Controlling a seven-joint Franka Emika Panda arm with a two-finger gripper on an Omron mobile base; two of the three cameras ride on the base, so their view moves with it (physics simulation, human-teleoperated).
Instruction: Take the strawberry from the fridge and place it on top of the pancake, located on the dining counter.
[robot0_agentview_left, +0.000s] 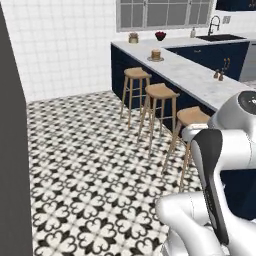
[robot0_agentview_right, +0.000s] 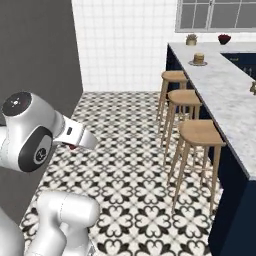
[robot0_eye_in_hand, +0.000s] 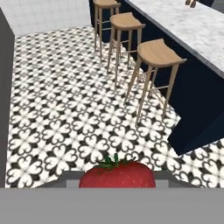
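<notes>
The strawberry (robot0_eye_in_hand: 117, 175), red with a green leafy cap, sits between my gripper's (robot0_eye_in_hand: 117, 178) fingers at the bottom of the hand view; the gripper is shut on it. A speck of the same strawberry (robot0_agentview_right: 73, 147) shows under my hand in the right base view. I hang above the patterned floor, well away from the counter. The pancake (robot0_agentview_left: 156, 55) (robot0_agentview_right: 199, 58) rests on a grey plate near the far end of the marbled dining counter (robot0_agentview_left: 200, 75) (robot0_agentview_right: 230, 95) (robot0_eye_in_hand: 188, 30). The fridge's grey side (robot0_agentview_left: 10, 150) (robot0_agentview_right: 40, 50) stands close on my left.
Three wooden stools (robot0_agentview_left: 161, 92) (robot0_agentview_right: 200, 132) (robot0_eye_in_hand: 159, 54) line the counter's near side. A small pot (robot0_agentview_left: 133, 37) and a dark bowl (robot0_agentview_left: 160, 35) stand at the counter's far end; two shakers (robot0_agentview_left: 218, 75) sit nearer. Open tiled floor (robot0_agentview_left: 90, 165) lies between me and the stools.
</notes>
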